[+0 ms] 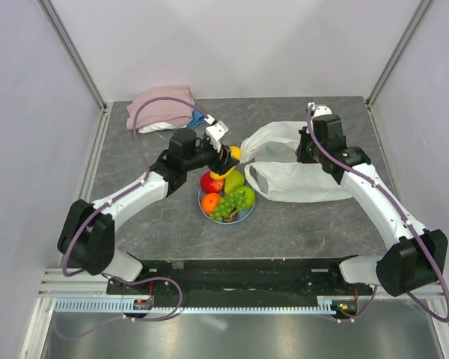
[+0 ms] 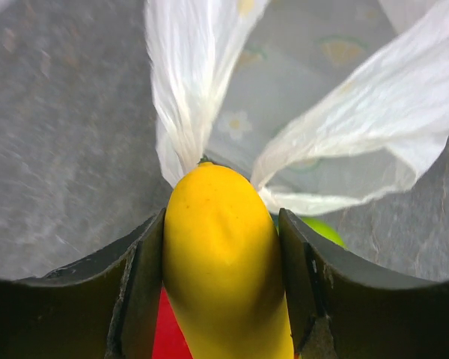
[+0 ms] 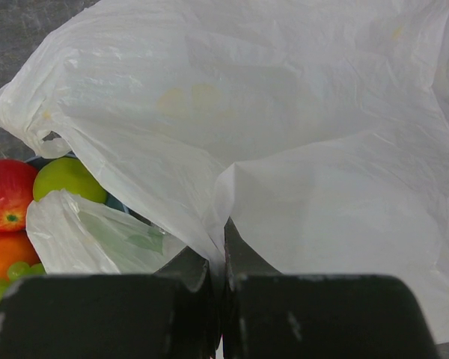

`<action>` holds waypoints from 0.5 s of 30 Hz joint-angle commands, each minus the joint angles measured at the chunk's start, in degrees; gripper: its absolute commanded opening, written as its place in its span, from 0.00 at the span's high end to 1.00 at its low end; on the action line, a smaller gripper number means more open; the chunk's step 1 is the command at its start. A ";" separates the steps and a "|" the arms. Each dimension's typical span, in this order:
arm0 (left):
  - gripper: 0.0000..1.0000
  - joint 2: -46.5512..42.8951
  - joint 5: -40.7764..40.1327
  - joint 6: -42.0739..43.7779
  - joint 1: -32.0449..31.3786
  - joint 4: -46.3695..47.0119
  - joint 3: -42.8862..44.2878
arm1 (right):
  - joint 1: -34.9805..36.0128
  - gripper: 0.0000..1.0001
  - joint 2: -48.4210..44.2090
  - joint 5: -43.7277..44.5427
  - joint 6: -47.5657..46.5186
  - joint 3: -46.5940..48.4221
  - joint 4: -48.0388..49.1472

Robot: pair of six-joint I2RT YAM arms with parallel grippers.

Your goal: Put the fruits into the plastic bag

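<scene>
My left gripper [image 1: 229, 155] is shut on the yellow mango [image 2: 223, 258], holding it above the plate, right at the white plastic bag's loop handles [image 2: 181, 97]. The mango also shows in the top view [image 1: 234, 153]. My right gripper [image 3: 223, 247] is shut on a fold of the plastic bag [image 3: 284, 120] and holds its upper layer up; the bag lies at centre right [image 1: 295, 173]. On the light-blue plate [image 1: 203, 207] sit a red apple [image 1: 210, 182], an orange [image 1: 210, 202], a pear [image 1: 233, 179], a green apple [image 1: 244, 196] and green grapes [image 1: 225, 208].
A folded pink cloth [image 1: 163, 107] lies at the back left with a small blue object [image 1: 198, 118] beside it. Metal frame posts stand at the table's back corners. The grey tabletop [image 1: 165, 224] is ringed by white walls.
</scene>
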 commanded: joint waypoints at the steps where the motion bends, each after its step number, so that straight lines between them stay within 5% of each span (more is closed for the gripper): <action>1: 0.52 -5.90 -2.28 -6.33 -0.66 17.31 -2.78 | -0.18 1.00 -1.64 -2.34 -0.22 -0.60 2.95; 7: 0.51 1.62 -13.68 -3.53 -14.26 31.12 -0.77 | -0.18 1.00 -0.84 -5.42 0.66 -1.22 4.18; 15: 0.53 10.00 -18.62 -9.33 -17.53 37.03 0.91 | -0.27 1.00 -2.86 -8.31 2.59 -1.74 5.23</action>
